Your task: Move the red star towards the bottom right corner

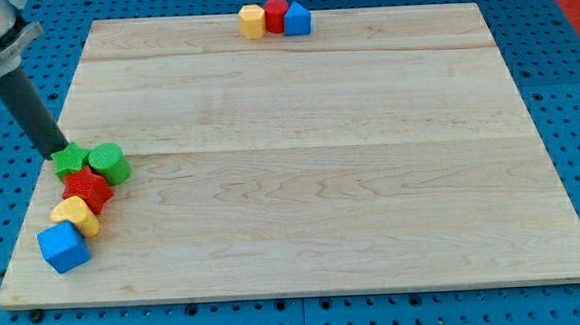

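Red star [88, 189] sits at board [300, 162] left edge, in a cluster — green star [70, 159] and green cylinder [108, 163] above it, yellow block [75, 215] and blue cube [62, 247] below. My tip [60, 153] touches green star's upper-left side; no pincer fitted — rod only. Yellow, red, blue blocks [275, 18] sit at top edge.

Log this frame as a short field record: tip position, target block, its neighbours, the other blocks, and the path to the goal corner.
tip: my tip at the view's left edge, against the green star
target: red star, just below the green star
neighbours: green cylinder upper right; yellow block and blue cube lower left
top group: yellow block, red cylinder, blue block
path: no blocks between target and bottom right corner
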Robot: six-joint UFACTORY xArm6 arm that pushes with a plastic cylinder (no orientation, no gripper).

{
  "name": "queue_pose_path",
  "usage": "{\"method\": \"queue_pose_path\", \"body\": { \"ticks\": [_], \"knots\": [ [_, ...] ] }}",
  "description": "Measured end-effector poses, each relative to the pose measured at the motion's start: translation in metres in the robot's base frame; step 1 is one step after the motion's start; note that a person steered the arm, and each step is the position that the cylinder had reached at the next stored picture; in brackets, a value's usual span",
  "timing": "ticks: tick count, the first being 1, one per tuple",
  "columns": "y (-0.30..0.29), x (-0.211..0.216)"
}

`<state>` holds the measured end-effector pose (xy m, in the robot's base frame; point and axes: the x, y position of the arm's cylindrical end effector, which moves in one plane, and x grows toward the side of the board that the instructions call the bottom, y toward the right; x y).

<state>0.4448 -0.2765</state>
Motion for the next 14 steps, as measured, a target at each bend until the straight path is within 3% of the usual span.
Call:
{"method": "queue_pose_path", "body": {
  "ticks": [3,4,5,6,8,10,11,14],
  "knots": [
    [0.051,0.008],
    [0.030,0.012],
    [-0.007,0.032],
    [-0.009,0.070],
    [-0.014,0.075],
    [-0.023,0.150],
    [0.018,0.146],
    [0.025,0.113]
  ]
}}
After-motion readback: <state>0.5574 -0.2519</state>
